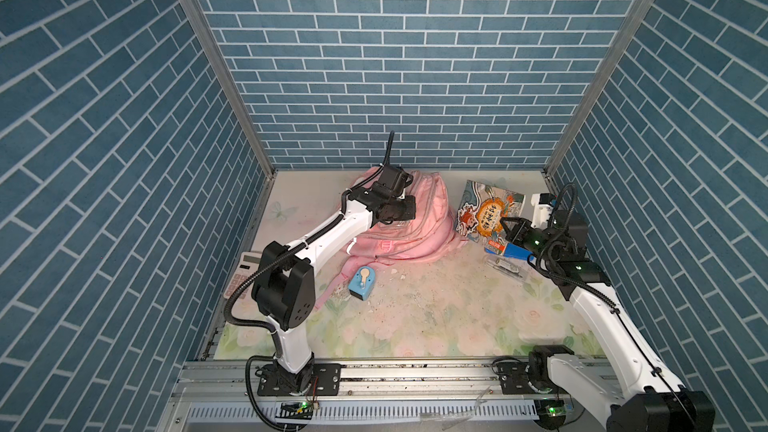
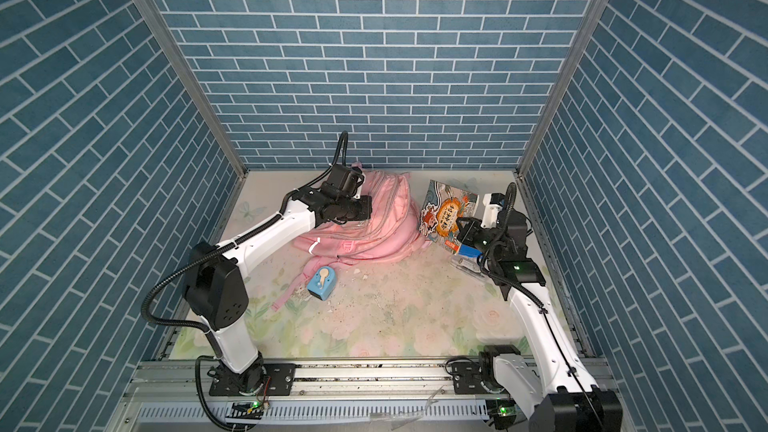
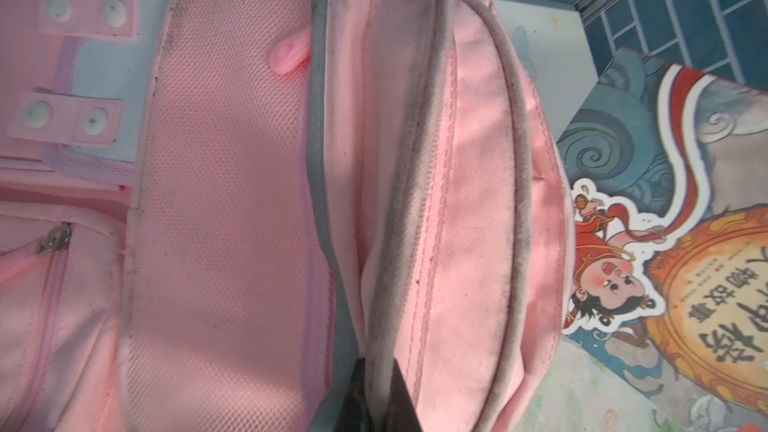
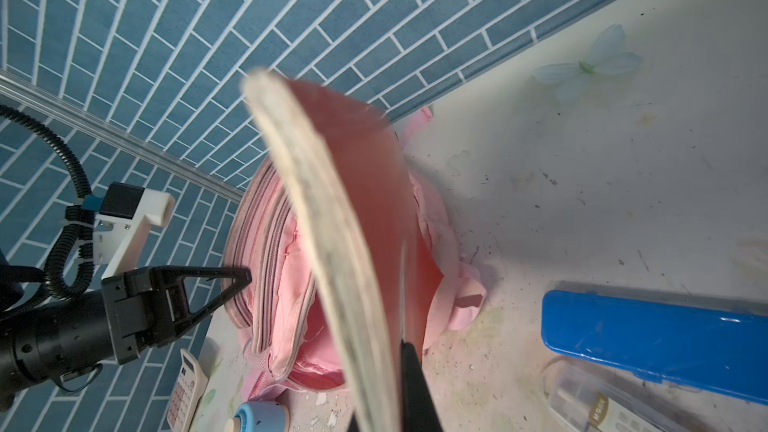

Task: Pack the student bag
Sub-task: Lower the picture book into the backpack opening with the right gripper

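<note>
The left gripper [image 3: 377, 369] pinches a zip edge of the soft pink student bag [image 1: 419, 218], whose narrow mouth could snag the colourful picture book [image 1: 484, 207] clamped in the right gripper [image 1: 509, 227].

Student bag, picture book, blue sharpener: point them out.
student bag [image 1: 424, 218]: in a top view, side fabric.
picture book [image 1: 482, 205]: in a top view, cover.
blue sharpener [image 1: 362, 284]: in a top view, top face.

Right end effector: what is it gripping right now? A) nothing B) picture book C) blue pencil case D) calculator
B: in the right wrist view the right end effector is shut on the picture book, whose page edge rises straight out of its grip; the blue pencil case lies apart.
</note>
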Robot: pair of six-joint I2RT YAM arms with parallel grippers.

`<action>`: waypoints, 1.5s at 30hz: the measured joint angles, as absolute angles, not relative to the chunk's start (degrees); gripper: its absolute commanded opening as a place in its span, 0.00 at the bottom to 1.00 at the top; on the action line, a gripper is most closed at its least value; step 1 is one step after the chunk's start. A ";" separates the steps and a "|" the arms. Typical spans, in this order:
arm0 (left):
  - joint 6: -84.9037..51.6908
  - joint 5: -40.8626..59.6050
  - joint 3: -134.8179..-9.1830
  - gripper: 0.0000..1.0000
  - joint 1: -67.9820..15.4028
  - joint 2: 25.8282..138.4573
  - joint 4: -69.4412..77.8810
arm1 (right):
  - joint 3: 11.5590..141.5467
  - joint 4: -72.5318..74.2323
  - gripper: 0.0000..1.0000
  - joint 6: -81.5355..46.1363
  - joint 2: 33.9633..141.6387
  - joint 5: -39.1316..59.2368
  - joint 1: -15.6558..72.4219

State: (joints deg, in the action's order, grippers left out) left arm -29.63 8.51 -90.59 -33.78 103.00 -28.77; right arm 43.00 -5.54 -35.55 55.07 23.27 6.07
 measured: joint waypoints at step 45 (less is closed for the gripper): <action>-31.99 16.03 -87.02 0.00 -31.22 98.13 -18.79 | 45.47 25.39 0.00 -55.53 83.48 33.08 21.06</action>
State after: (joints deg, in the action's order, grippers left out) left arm -31.99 16.03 -87.02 -31.22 98.13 -18.79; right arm 45.47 25.39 -55.53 83.48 33.08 21.06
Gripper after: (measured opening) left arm 0.083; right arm 0.064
